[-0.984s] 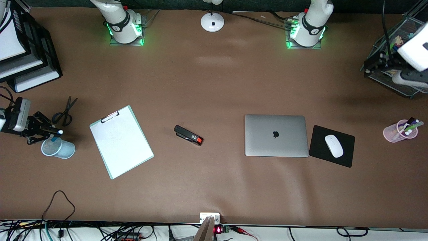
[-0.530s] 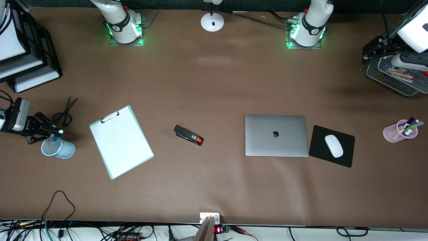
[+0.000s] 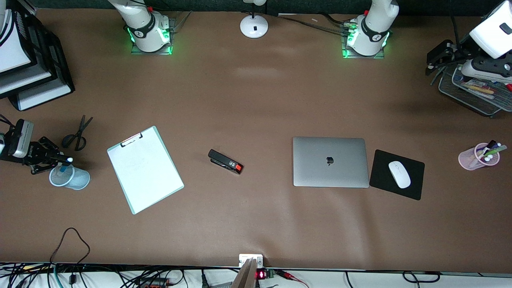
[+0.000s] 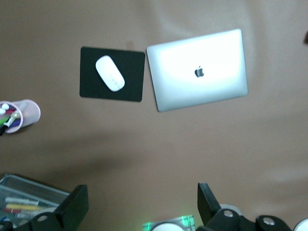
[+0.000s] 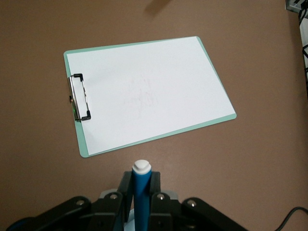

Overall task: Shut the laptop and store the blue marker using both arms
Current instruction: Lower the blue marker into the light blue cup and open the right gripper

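Observation:
The laptop lies closed on the table, silver lid up with the dark apple logo; it also shows in the left wrist view. My right gripper is shut on the blue marker, held tilted with its lower end in the mouth of a light-blue mesh cup at the right arm's end of the table. In the right wrist view the blue marker sits between the fingers of my right gripper, white tip outward. My left gripper is open and empty beside the mesh tray, also seen in its wrist view.
A clipboard, scissors and a black stapler lie between cup and laptop. A white mouse sits on a black mouse pad. A pink pen cup and a mesh tray stand at the left arm's end.
My right gripper has shifted slightly toward the right arm's end with the marker. My left arm has swung up from the mesh tray, and its gripper now shows beside it.

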